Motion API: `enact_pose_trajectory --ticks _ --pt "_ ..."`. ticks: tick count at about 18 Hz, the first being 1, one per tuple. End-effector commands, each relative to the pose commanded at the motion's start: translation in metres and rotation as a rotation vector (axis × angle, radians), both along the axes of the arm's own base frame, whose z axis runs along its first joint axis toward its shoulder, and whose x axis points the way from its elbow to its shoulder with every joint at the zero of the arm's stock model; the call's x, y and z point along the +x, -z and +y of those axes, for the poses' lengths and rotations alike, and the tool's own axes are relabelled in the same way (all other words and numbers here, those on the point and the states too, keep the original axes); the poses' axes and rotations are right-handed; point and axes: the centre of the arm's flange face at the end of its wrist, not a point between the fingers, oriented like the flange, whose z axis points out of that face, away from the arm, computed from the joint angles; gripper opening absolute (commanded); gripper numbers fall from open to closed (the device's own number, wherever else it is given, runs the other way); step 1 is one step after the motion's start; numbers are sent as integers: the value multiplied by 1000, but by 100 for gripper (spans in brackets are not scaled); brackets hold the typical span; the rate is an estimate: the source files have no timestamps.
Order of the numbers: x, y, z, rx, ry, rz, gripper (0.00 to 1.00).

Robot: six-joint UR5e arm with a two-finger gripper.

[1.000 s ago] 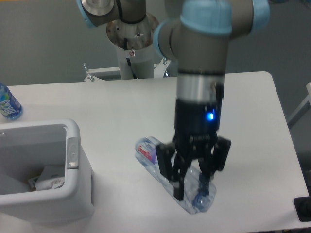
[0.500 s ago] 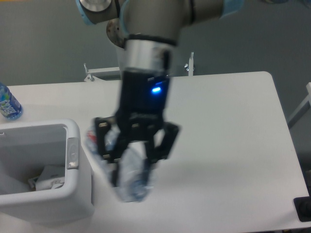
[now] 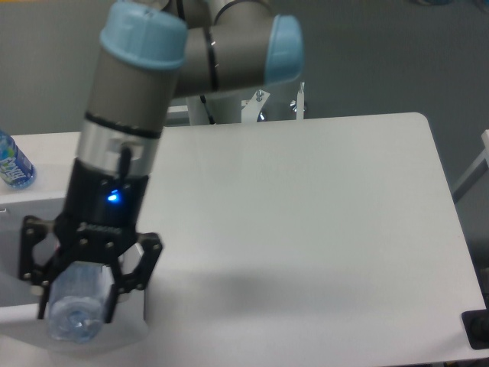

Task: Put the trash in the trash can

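Note:
My gripper hangs over the white trash can at the table's front left, shut on the flattened clear plastic bottle. The bottle points down between the black fingers, its lower end level with the can's front rim. The arm and gripper cover most of the can, so most of its inside and any other trash in it are hidden. Only parts of the can's white rim, grey inside and front wall show around the gripper.
An upright blue-labelled water bottle stands at the table's far left edge. The arm's base is mounted behind the table's back edge. A black object sits off the front right corner.
The gripper lifted the flattened bottle off the table's front middle. It carried the bottle left until it hung over the trash can.

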Motion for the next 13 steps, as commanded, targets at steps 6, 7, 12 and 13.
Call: enact_pose_trajectory --ticks 6,7,12,13 --pt "-32 -9 -14 11 -19 53 100" --pt "-48 -13 -21 16 -40 62 100" --pt "-119 -56 -89 37 -194 135 100" --pt "-142 -62 -109 25 -253 169 100"
